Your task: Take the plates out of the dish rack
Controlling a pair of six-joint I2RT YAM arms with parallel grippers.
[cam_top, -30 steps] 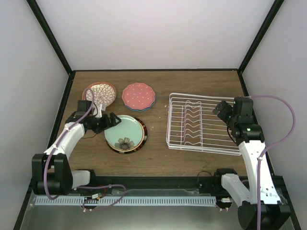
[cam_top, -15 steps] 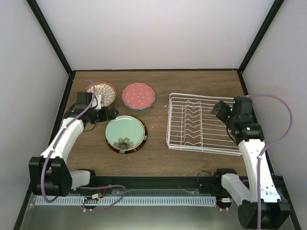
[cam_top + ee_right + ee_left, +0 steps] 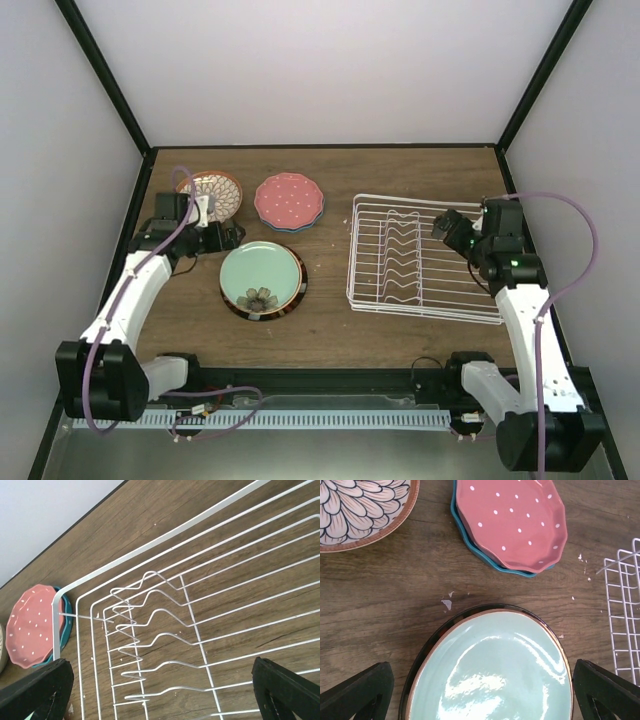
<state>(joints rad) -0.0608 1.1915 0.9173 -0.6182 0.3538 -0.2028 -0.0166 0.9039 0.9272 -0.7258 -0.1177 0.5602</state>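
The white wire dish rack (image 3: 420, 262) stands at the right with no plate in it. The pale green flower plate (image 3: 262, 280) lies at centre left, with a dark rim showing under it. Behind it, the red-pink dotted plate (image 3: 289, 199) rests on a teal plate (image 3: 470, 536). The brown-rimmed petal-patterned plate (image 3: 214, 191) lies at the far left. My left gripper (image 3: 228, 237) hangs open just off the green plate's (image 3: 495, 675) back left edge, holding nothing. My right gripper (image 3: 450, 228) hovers open over the rack's (image 3: 190, 605) right half.
Black frame posts and white walls close in the wooden table (image 3: 330, 170) on three sides. Both arm bases and a cable tray (image 3: 260, 418) sit at the near edge. The rack's (image 3: 625, 615) left rim lies close to the dotted plate (image 3: 35, 625).
My left gripper has drawn back and left, off the green plate's edge. My right gripper has shifted slightly left over the rack.
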